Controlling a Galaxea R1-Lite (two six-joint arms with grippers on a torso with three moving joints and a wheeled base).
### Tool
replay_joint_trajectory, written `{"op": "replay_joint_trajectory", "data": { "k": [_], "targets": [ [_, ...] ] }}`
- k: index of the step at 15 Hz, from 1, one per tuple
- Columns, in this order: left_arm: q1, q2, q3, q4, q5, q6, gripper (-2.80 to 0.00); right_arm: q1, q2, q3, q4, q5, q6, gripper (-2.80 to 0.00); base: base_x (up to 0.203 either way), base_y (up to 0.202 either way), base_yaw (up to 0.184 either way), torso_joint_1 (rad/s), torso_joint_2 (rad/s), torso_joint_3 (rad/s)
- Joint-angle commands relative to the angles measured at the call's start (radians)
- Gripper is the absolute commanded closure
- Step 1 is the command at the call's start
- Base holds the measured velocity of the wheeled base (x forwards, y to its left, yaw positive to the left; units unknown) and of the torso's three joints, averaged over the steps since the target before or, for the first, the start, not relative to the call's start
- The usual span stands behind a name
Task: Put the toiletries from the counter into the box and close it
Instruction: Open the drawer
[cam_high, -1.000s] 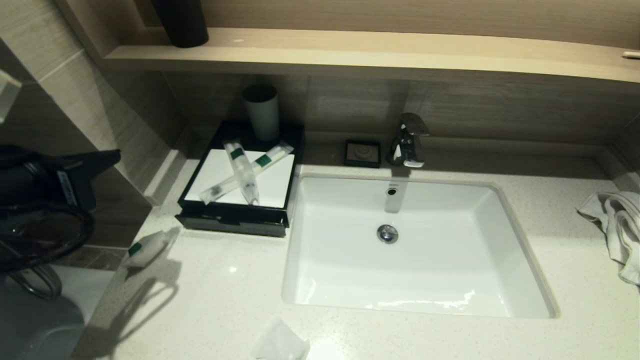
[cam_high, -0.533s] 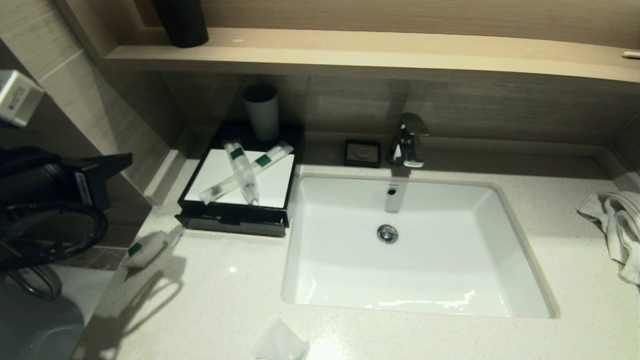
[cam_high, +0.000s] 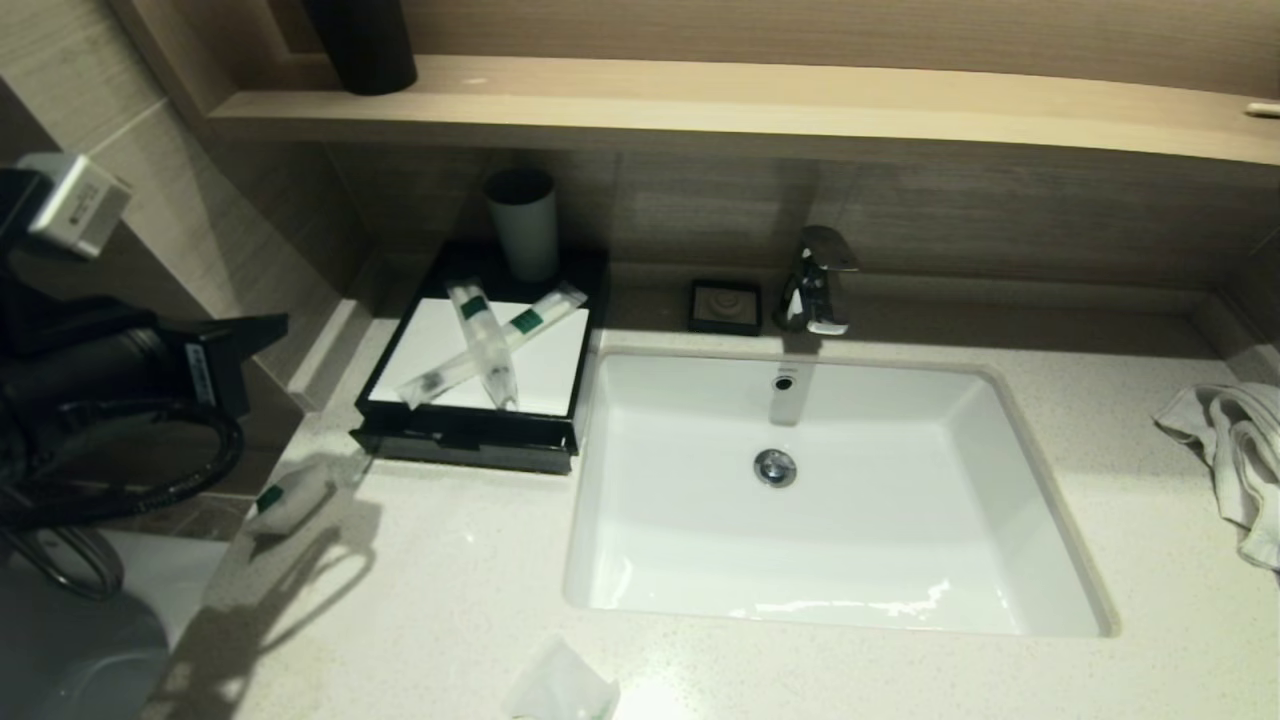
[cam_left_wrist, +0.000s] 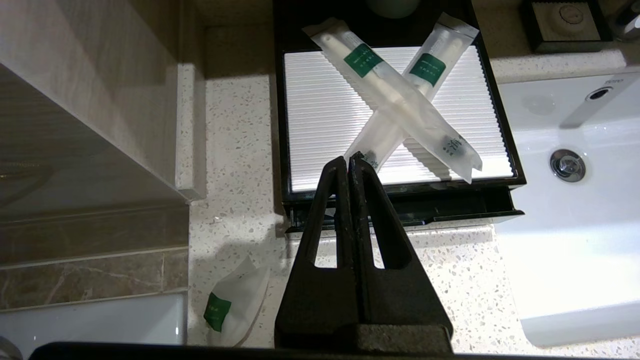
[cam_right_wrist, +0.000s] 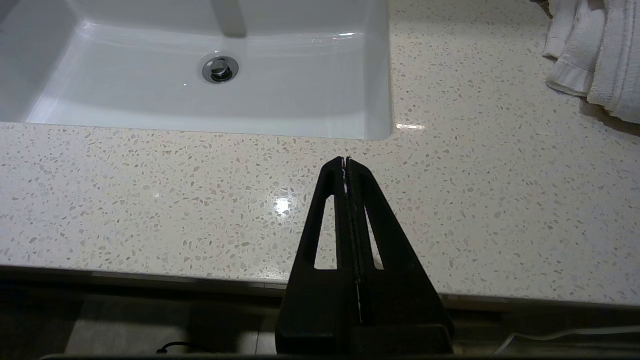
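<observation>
Left gripper (cam_left_wrist: 349, 162) edged forward toward the box (cam_high: 480, 435), fingers clenched on nothing; right gripper (cam_right_wrist: 346, 162) hung parked, clenched too.

No text can be read. The two long tubes (cam_left_wrist: 400, 100) on the box (cam_left_wrist: 300, 125) and the short packet (cam_left_wrist: 235, 300) at 7 o'clock from it carry green labels; their print is too small.
</observation>
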Motion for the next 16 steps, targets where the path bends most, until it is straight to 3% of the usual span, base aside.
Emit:
{"op": "replay_joint_trajectory", "data": {
  "k": [1, 7, 11, 16],
  "targets": [
    [-0.013, 0.011, 0.001, -0.002, 0.000, 0.000, 0.00, 0.000, 0.000, 0.000, 0.000, 0.000, 0.001, 0.00, 0.000, 0.000, 0.000, 0.000, 0.00, 0.000],
    [-0.022, 0.076, -0.019, -0.004, 0.000, -0.019, 0.00, 0.000, 0.000, 0.000, 0.000, 0.000, 0.001, 0.00, 0.000, 0.000, 0.000, 0.000, 0.00, 0.000],
    [-0.079, 0.116, -0.020, -0.004, 0.001, -0.021, 0.00, 0.000, 0.000, 0.000, 0.001, 0.000, 0.001, 0.00, 0.000, 0.000, 0.000, 0.000, 0.00, 0.000],
    [-0.099, 0.153, -0.022, -0.004, 0.000, -0.017, 0.00, 0.000, 0.000, 0.000, -0.001, 0.000, 0.001, 0.00, 0.000, 0.000, 0.000, 0.000, 0.00, 0.000]
  ]
}}
